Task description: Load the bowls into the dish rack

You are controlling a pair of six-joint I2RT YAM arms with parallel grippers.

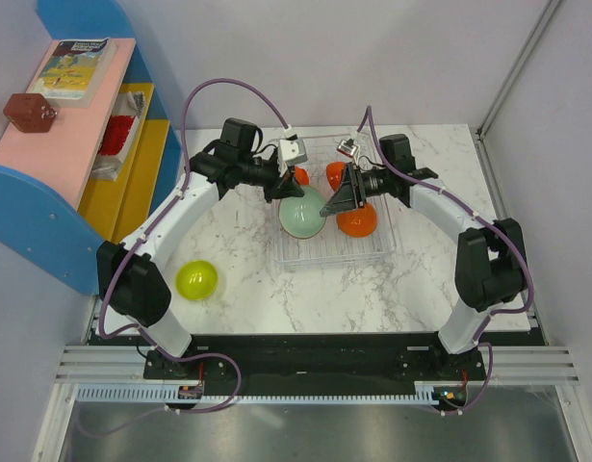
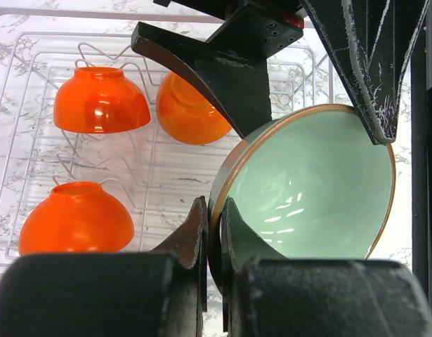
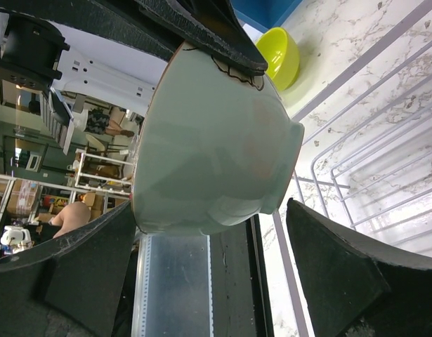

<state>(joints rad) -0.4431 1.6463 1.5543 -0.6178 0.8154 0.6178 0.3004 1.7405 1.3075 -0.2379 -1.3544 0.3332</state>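
Five bowls are in view. Three orange bowls [image 2: 100, 98] sit upside down inside the rack [image 1: 334, 248]: two side by side at its far end and one at its right side, nearer to the arms. The yellow bowl [image 1: 196, 279] lies on the table [image 1: 238, 231], well apart from the rack, to its left and near front. The green bowl [image 1: 302, 217] is at the left side of the rack, above the ribs. It is roughly upright, with its mouth turned up. It does not touch the rack floor.

The left gripper [image 2: 214, 210] is clenched on the rim of the green bowl, with one finger inside and one outside. The right gripper [image 3: 212, 207] comes from the right side of the rack. Its jaws stand wide apart on both sides of the same bowl. One finger [image 3: 342, 267] is clearly off the foot of the bowl, so this gripper does not grasp it.
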